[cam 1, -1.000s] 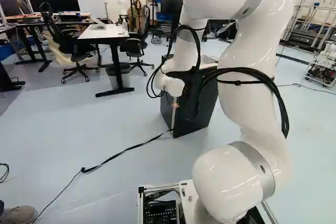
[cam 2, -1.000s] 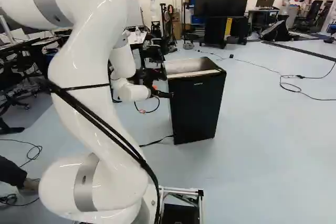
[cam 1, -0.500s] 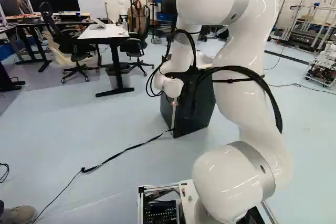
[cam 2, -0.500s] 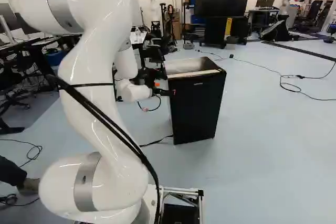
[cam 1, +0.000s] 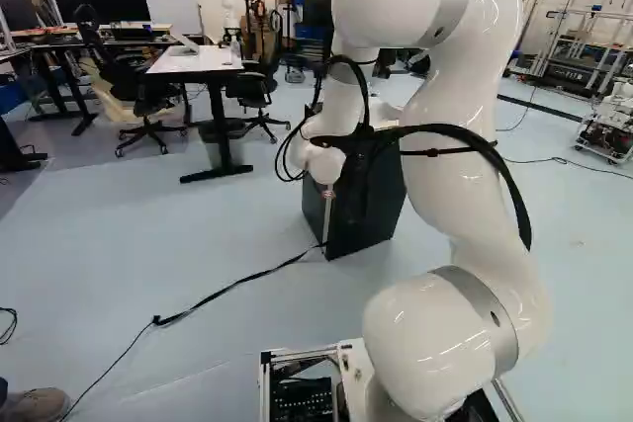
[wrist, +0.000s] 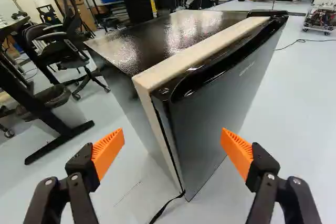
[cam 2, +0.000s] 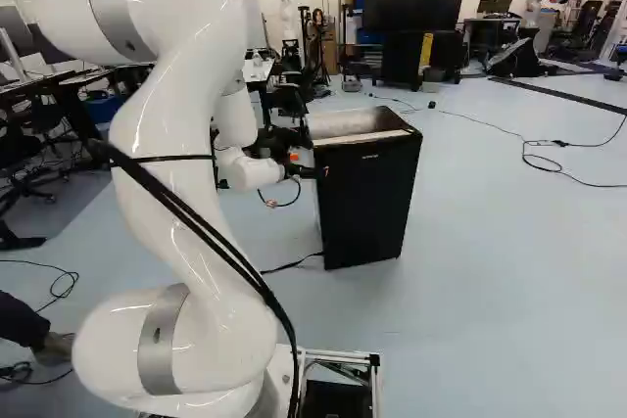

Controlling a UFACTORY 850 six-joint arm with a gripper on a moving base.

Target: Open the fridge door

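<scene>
Fridge door [wrist: 215, 124] looks shut, 0% open; approach nearly done, contact & pull left.
R base view, L to R: end effector [wrist: 172, 145] wide open, nothing held, nr door; fridge [cam 2: 367, 193] mid-view, upright on floor [cam 2: 509, 281], boxy w/ glossy blk top [wrist: 157, 38], pale matte strip [wrist: 199, 52], smooth dk front, curved lip [wrist: 223, 72].

The small, boxy fridge [cam 2: 367, 208] stands upright on the floor [cam 2: 509, 271], just right of the middle of the right base view. Its top is glossy and dark, with a pale band along the front edge. The flat, dark door [wrist: 215, 114] is closed, a black, curved lip [wrist: 231, 61] running along its upper edge.
</scene>
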